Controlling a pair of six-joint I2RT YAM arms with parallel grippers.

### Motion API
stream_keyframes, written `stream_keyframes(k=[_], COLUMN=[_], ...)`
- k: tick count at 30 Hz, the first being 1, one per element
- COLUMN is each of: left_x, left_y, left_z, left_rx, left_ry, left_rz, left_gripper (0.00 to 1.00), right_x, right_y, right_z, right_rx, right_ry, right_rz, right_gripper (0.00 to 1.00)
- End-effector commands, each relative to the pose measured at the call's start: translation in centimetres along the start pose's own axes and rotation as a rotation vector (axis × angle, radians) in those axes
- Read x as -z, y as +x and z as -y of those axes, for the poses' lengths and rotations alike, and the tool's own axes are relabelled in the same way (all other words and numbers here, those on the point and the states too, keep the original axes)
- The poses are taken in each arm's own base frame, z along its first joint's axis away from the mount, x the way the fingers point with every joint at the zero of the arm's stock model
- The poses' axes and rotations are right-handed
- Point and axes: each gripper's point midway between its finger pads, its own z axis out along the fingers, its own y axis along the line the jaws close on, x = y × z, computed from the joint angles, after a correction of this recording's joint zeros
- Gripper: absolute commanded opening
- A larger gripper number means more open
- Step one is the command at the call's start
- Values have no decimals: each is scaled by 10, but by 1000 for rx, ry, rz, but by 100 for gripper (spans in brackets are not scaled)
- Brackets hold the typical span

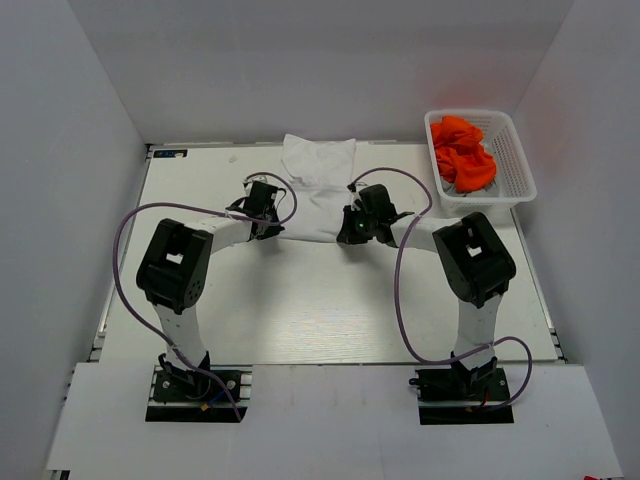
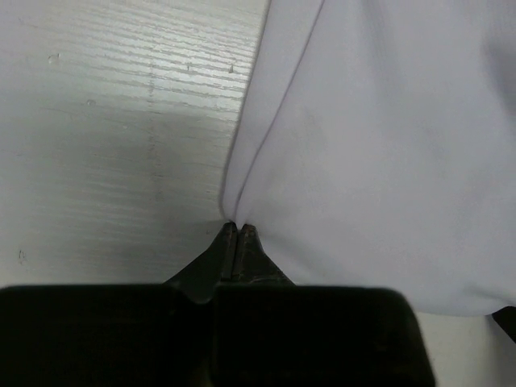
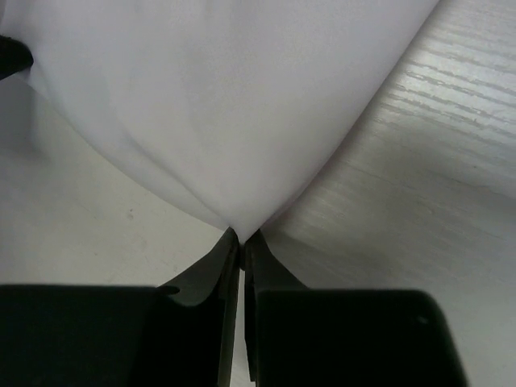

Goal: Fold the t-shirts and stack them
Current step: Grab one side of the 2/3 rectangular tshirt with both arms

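The white shirt lies at the far middle of the worktop. The left fingers and right fingers each pinch just a thin bit of its near edge. If one arm pulls harder, the cloth may slip out.

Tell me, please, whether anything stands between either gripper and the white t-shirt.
Nothing visible does. The left gripper and the right gripper are each shut on the near edge of the white t-shirt. The orange t-shirts lie apart in the white basket.
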Motion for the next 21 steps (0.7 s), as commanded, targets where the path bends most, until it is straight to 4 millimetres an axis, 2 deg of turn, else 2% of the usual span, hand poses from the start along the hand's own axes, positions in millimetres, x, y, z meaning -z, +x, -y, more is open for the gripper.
stream_keyframes(k=[1,2,3,4,5,6,7,8,9,10,11,12,13,14,15,16,17,18,19,20,21], left_x=[-5,5,8,16,33,38,48,55,72,81,86,96,113,121,135,155,168,178,184,196,202], left_y=[23,21,28,32,27,43,49,68,60,63,73,82,71,76,82,78,74,74,77,62,58], left_z=[-8,2,-4,3,13,9,13,6,14,16,10,15,25,26,37,46,51,54,50,48,46], left_rx=[-36,-47,-46,-53,-45,-45,-28,-16,-2,-8,2,6,7,4,-12,-10,-15,-25,-28,-33,-30], left_ry=[-1,26,29,67,137,174,220,222,278,299,301,335,399,425,500,557,602,621,604,601,593], left_rz=[-68,-48,-43,-40,-23,-39,-50,-84,-53,-49,-64,-94,-63,-80,-106,-94,-81,-72,-76,-8,7], left_gripper=[0,0,0,0,0,0,0,0,0,0,0,0,0,0,0,0,0,0,0,0,0], right_x=[6,19,23,27,40,44,49,64,70,81,89,99,111,118,123,138,144,156,162,168,181], right_y=[-2,-9,2,6,6,9,20,15,26,23,33,38,40,46,54,50,55,48,48,42,32], right_z=[0,-6,-3,-4,-9,-10,-11,-19,-19,-26,-26,-31,-37,-39,-39,-48,-50,-57,-58,-61,-66], right_rx=[10,18,34,37,46,66,66,76,77,88,95,106,111,107,109,112,113,129,130,137,152], right_ry=[21,17,26,22,25,23,28,16,6,-11,-10,-29,-37,-46,-49,-70,-80,-94,-91,-94,-100], right_rz=[5,20,-16,-30,-41,-53,-87,-73,-102,-91,-129,-132,-136,-160,-179,-160,-181,-147,-151,-136,-90], right_gripper=[7,0,0,0,0,0,0,0,0,0,0,0,0,0,0,0,0,0,0,0,0])
